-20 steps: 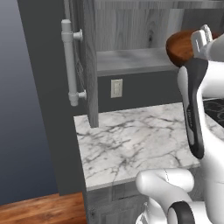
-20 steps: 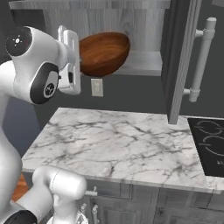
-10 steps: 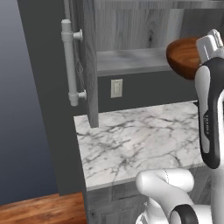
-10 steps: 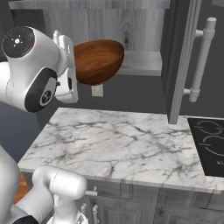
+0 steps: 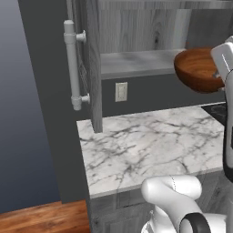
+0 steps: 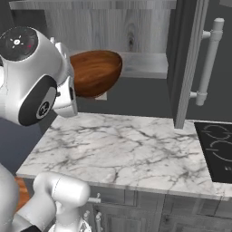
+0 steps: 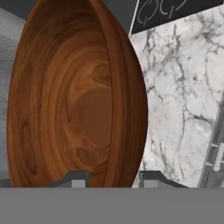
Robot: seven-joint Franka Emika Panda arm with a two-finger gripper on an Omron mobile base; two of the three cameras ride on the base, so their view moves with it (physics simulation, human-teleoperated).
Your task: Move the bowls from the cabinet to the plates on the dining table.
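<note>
My gripper is shut on the rim of the reddish-brown wooden bowl, one finger inside it and one outside. The bowl hangs in the air in front of the cabinet shelf, tilted and well above the marble. In the right base view the bowl sticks out from behind my arm's big white joint, in front of the open cabinet. The plates and the dining table are out of view.
An open grey cabinet door with a silver bar handle stands at the left, and another door at the right. Below lies a small marble counter with a black stove at its right end. A wall outlet sits under the shelf.
The bowl has come down a little and further out from the cabinet shelf, held in the gripper. The grip is unchanged.
</note>
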